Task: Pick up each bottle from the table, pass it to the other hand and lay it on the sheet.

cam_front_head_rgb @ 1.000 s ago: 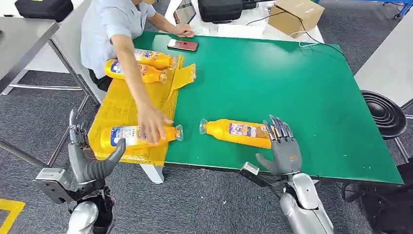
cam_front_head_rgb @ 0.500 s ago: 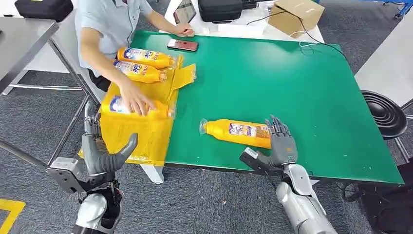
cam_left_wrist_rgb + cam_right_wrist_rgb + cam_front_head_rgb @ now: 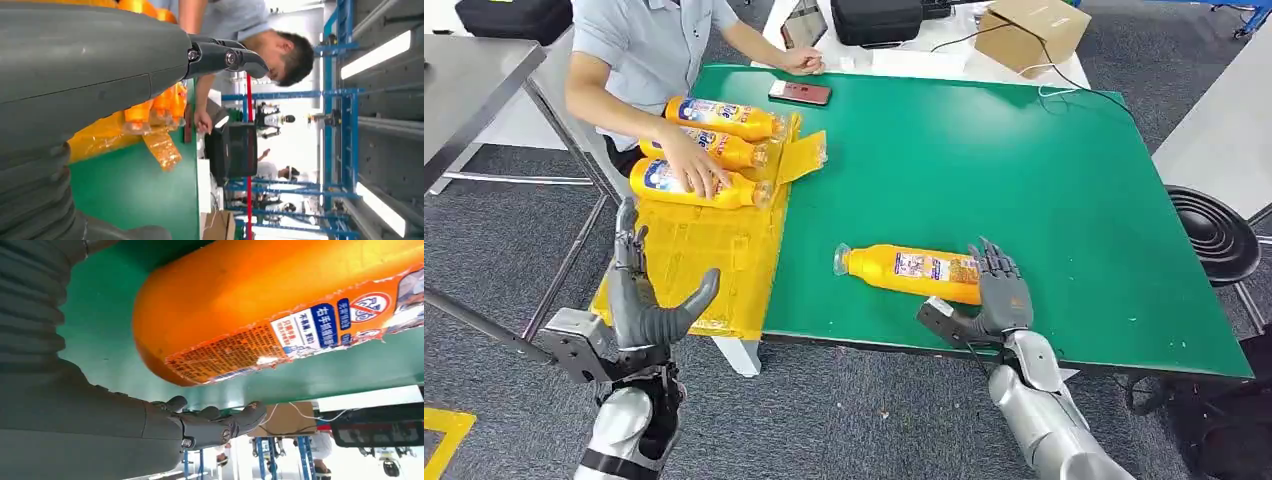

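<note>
Hands first: left hand [image 3: 646,305] hovers at the near edge of the yellow sheet [image 3: 694,265], fingers spread, holding nothing. Right hand [image 3: 999,295] has closed in on the base of the lone bottle [image 3: 909,272] lying on the green table [image 3: 1024,170], fingers apart; from the right wrist view the base sits just beside the palm, not yet gripped. Farther off, a person's hand [image 3: 696,172] has slid a bottle [image 3: 692,187] up the sheet beside the other two bottles [image 3: 719,132], freeing the near part. Judgement: three laid, last one awaiting pickup and handover to the left.
</note>
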Available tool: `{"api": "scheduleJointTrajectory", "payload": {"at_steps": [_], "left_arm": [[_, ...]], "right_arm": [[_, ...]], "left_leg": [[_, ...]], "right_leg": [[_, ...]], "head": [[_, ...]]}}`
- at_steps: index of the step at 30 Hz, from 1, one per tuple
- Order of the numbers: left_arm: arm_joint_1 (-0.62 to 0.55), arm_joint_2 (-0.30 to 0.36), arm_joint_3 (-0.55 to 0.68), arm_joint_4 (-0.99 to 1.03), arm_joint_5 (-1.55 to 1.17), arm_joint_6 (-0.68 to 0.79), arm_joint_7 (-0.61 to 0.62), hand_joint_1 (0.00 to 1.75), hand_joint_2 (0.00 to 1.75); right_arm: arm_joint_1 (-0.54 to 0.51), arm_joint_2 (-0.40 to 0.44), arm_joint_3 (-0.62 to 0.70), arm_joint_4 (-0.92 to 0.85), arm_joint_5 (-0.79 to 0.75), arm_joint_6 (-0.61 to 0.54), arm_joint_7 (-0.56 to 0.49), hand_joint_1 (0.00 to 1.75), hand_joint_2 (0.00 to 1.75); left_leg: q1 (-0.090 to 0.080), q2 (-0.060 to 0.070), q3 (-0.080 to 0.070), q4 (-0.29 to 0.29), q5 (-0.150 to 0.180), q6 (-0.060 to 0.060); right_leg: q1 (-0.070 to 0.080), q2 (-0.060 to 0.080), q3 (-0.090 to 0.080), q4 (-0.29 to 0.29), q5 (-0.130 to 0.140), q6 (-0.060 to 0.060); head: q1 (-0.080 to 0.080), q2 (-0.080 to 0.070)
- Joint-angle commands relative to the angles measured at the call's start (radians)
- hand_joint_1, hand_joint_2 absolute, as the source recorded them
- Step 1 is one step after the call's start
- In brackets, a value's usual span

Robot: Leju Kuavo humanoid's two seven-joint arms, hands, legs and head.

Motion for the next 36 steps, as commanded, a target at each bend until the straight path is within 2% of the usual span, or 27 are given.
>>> {"api": "scheduleJointTrajectory", "payload": {"at_steps": [1, 7, 10, 11, 12, 13, 14, 15, 19, 20, 22, 31, 34, 35, 36], "left_arm": [[-0.071, 0.037, -0.038, 0.106, 0.007, -0.01, 0.012, 0.0, 1.75], [-0.078, 0.036, -0.042, 0.111, 0.009, -0.013, 0.013, 0.0, 1.75], [-0.101, 0.04, -0.057, 0.135, 0.015, -0.023, 0.015, 0.0, 1.75], [-0.108, 0.039, -0.06, 0.143, 0.016, -0.024, 0.016, 0.0, 1.75], [-0.116, 0.037, -0.063, 0.154, 0.016, -0.025, 0.015, 0.0, 1.75], [-0.125, 0.036, -0.067, 0.166, 0.018, -0.026, 0.016, 0.0, 1.75], [-0.131, 0.035, -0.07, 0.173, 0.02, -0.027, 0.017, 0.0, 1.75], [-0.134, 0.033, -0.072, 0.178, 0.023, -0.027, 0.018, 0.0, 1.75], [-0.146, 0.031, -0.081, 0.195, 0.03, -0.033, 0.021, 0.0, 1.75], [-0.15, 0.03, -0.084, 0.2, 0.032, -0.034, 0.021, 0.0, 1.75], [-0.163, 0.026, -0.087, 0.204, 0.032, -0.036, 0.021, 0.0, 1.75], [-0.174, 0.025, -0.093, 0.221, 0.038, -0.039, 0.023, 0.0, 1.75], [-0.177, 0.024, -0.097, 0.231, 0.041, -0.043, 0.025, 0.0, 1.75], [-0.178, 0.024, -0.097, 0.234, 0.045, -0.045, 0.027, 0.0, 1.75], [-0.178, 0.025, -0.096, 0.237, 0.049, -0.046, 0.029, 0.0, 1.75]], "right_arm": [[-0.099, 0.008, -0.04, 0.172, -0.009, -0.003, -0.001, 0.0, 1.75], [-0.108, 0.006, -0.042, 0.178, -0.011, -0.001, -0.009, 0.0, 1.75], [-0.124, 0.017, -0.082, 0.19, -0.077, 0.05, -0.088, 0.0, 1.75], [-0.129, 0.021, -0.089, 0.196, -0.09, 0.067, -0.097, 0.0, 1.75], [-0.133, 0.024, -0.09, 0.205, -0.093, 0.081, -0.099, 0.0, 1.75], [-0.141, 0.024, -0.083, 0.222, -0.092, 0.117, -0.105, 0.21, 1.75], [-0.141, 0.026, -0.088, 0.224, -0.102, 0.131, -0.113, 1.33, 1.75], [-0.141, 0.029, -0.081, 0.231, -0.097, 0.141, -0.114, 1.68, 1.75], [-0.149, 0.026, -0.049, 0.248, -0.064, 0.159, -0.096, 1.69, 1.75], [-0.152, 0.023, -0.043, 0.251, -0.059, 0.171, -0.099, 1.69, 1.75], [-0.158, 0.023, -0.042, 0.254, -0.061, 0.183, -0.101, 1.69, 1.75], [-0.158, 0.027, -0.046, 0.261, -0.07, 0.208, -0.109, 1.69, 1.75], [-0.152, 0.028, -0.037, 0.276, -0.06, 0.218, -0.084, 1.52, 1.75], [-0.149, 0.026, -0.028, 0.282, -0.047, 0.22, -0.066, 1.5, 1.75], [-0.145, 0.021, -0.024, 0.288, -0.04, 0.228, -0.048, 1.55, 1.75]], "left_leg": [[0.0, 0.0, 0.004, -0.001, -0.001, -0.001], [0.0, 0.001, 0.005, 0.0, -0.002, -0.001], [0.0, 0.001, 0.005, 0.0, -0.002, -0.001], [0.0, 0.001, 0.008, 0.0, -0.003, -0.001], [0.0, 0.0, 0.005, 0.0, -0.002, -0.001], [0.0, 0.0, 0.004, 0.0, -0.001, -0.001], [0.0, 0.001, 0.007, 0.0, -0.003, -0.001], [0.0, 0.001, 0.006, 0.0, -0.002, -0.001], [0.0, 0.001, 0.005, -0.001, -0.001, -0.001], [0.0, 0.001, 0.009, -0.001, -0.003, -0.001], [0.0, 0.001, 0.005, -0.001, -0.002, -0.001], [0.0, 0.001, 0.006, -0.001, -0.002, -0.001], [0.0, 0.0, 0.007, -0.001, -0.002, -0.001], [0.0, 0.0, 0.007, -0.001, -0.002, -0.001], [0.0, 0.0, 0.01, -0.001, -0.003, -0.001]], "right_leg": [[0.0, -0.001, 0.004, -0.001, -0.001, -0.001], [0.0, -0.001, 0.005, 0.0, -0.002, -0.001], [0.0, -0.001, 0.005, 0.0, -0.002, -0.001], [0.001, -0.001, 0.008, 0.0, -0.003, -0.002], [0.0, -0.001, 0.005, 0.0, -0.002, -0.002], [0.0, -0.001, 0.004, 0.0, -0.002, -0.001], [0.001, -0.001, 0.007, 0.0, -0.003, -0.002], [0.0, -0.001, 0.006, 0.0, -0.002, -0.002], [0.0, -0.001, 0.005, -0.001, -0.002, -0.001], [0.001, -0.001, 0.009, 0.0, -0.004, -0.002], [0.001, -0.001, 0.005, -0.001, -0.002, -0.001], [0.001, -0.001, 0.006, 0.0, -0.002, -0.001], [0.001, -0.001, 0.007, -0.001, -0.002, -0.001], [0.001, -0.001, 0.006, -0.001, -0.002, -0.001], [0.001, -0.002, 0.009, -0.001, -0.003, -0.002]], "head": [[0.0, 0.0], [0.0, 0.0], [0.0, 0.0], [0.0, 0.0], [0.0, 0.0], [0.0, 0.0], [0.0, 0.0], [0.0, 0.0], [0.0, 0.0], [0.0, 0.0], [0.0, 0.0], [0.0, 0.0], [0.0, 0.0], [0.0, 0.0], [0.0, 0.0]]}}
